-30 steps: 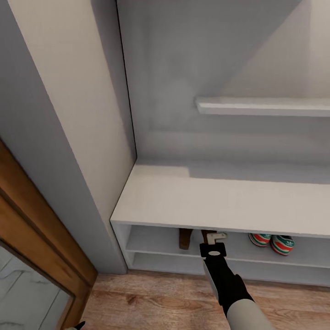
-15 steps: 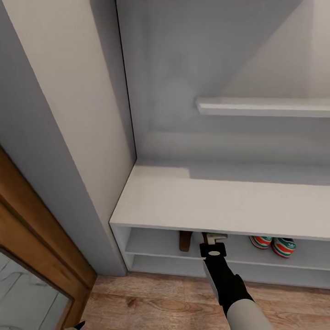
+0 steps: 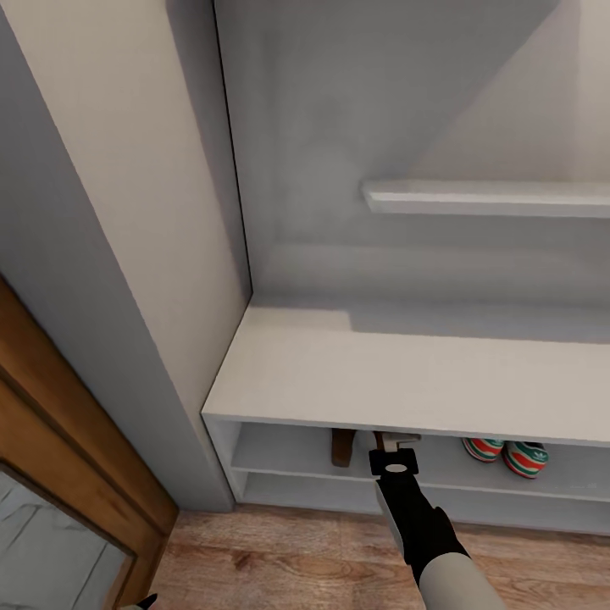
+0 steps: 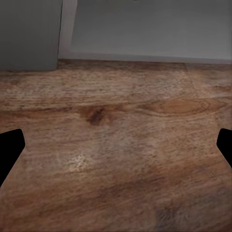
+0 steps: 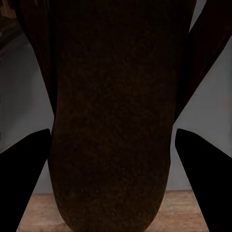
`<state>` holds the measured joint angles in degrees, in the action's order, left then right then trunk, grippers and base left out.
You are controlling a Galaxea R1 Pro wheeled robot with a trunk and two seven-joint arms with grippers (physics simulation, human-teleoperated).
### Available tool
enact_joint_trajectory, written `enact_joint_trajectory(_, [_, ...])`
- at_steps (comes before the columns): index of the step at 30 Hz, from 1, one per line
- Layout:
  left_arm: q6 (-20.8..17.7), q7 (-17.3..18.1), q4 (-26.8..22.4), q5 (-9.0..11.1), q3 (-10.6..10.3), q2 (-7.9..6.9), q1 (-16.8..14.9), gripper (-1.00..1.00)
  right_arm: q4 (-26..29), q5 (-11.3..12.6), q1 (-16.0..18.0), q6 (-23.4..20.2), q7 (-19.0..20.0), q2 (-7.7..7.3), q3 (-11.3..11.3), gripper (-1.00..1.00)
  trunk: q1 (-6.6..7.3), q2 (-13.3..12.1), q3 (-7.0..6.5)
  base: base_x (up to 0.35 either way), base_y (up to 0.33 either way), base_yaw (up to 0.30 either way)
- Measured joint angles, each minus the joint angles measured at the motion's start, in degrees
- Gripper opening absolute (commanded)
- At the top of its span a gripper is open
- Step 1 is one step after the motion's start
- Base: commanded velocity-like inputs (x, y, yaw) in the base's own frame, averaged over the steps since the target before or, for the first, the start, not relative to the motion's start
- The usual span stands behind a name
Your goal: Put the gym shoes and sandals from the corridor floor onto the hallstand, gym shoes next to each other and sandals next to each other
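- Wood-framed glass door (image 3: pixel 59 474): brown grained frame, at the left edge.
- Left gripper (image 4: pixel 116 145): jaws spread wide over the grained wood-plank corridor floor (image 4: pixel 116 159), holding nothing.
- Hallstand (image 3: pixel 381 373): smooth pale grey-white surface, two open shelf levels below, flat wall shelf (image 3: pixel 491 196) above.
- Sandal (image 3: pixel 342 446): dark brown, on the upper shelf level.
- Right gripper (image 3: pixel 395 442): reaches into that level; jaws flank a second sandal (image 5: pixel 113 121), dark rounded sole; contact cannot be told.
- Gym shoes (image 3: pixel 507 452): green-and-orange heels, side by side, same level, further right.
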<state>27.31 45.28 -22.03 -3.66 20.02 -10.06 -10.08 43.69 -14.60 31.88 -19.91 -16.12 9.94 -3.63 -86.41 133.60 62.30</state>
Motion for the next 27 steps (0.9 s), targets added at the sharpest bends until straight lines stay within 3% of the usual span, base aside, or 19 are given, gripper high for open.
enact_joint_trajectory(25, [0.00,0.00,0.00,0.00,0.00,0.01,0.00,1.00,0.00,-0.06,0.00,0.00,-0.03,0.00,0.00,-1.00,0.00,0.00,0.00,0.039,0.017,0.000])
enact_joint_trajectory(26, [0.00,0.00,0.00,0.00,0.00,0.01,-0.01,1.00,0.00,-0.06,0.00,-0.02,-0.03,0.00,0.00,1.00,0.00,0.00,0.00,0.002,0.001,0.000])
enact_joint_trajectory(27, [0.00,0.01,-0.04,0.05,0.00,0.00,-0.02,1.00,-0.04,-0.08,0.00,-0.01,-0.04,0.00,0.00,1.00,0.00,0.00,0.00,0.000,0.000,0.000])
